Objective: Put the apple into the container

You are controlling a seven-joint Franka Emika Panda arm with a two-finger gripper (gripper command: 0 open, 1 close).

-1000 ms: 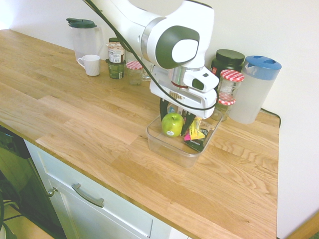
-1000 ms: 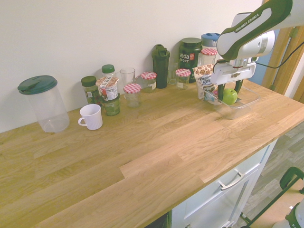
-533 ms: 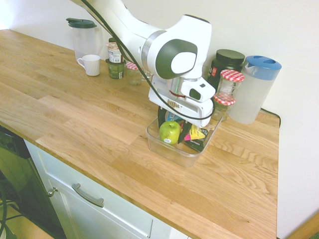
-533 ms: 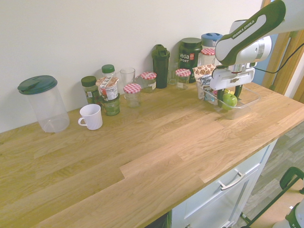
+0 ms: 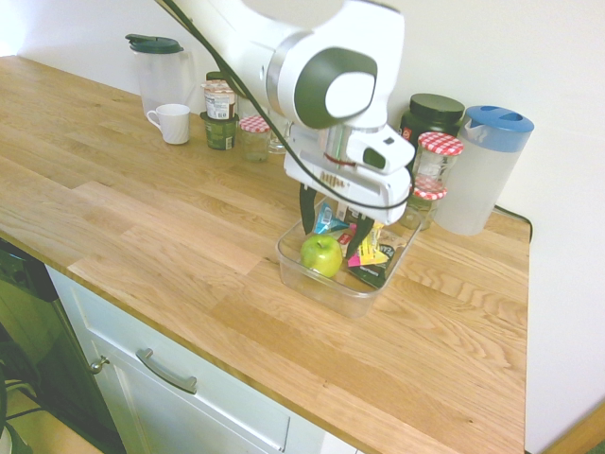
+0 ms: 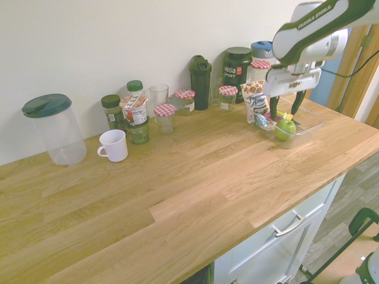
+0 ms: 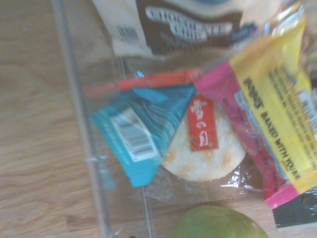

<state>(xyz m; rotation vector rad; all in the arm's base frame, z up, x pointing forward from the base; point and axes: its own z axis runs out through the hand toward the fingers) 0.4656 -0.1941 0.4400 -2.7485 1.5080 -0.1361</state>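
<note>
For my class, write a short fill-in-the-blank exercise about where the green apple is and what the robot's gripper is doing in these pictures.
1. The small round green apple rests inside the clear plastic ____.
2. The two-finger gripper above the apple is ____.
3. The shallow clear rectangular container sits on a ____ countertop.
4. The tall translucent jug behind the container has a ____ lid.

Missing words: container; open; wooden; blue
</note>
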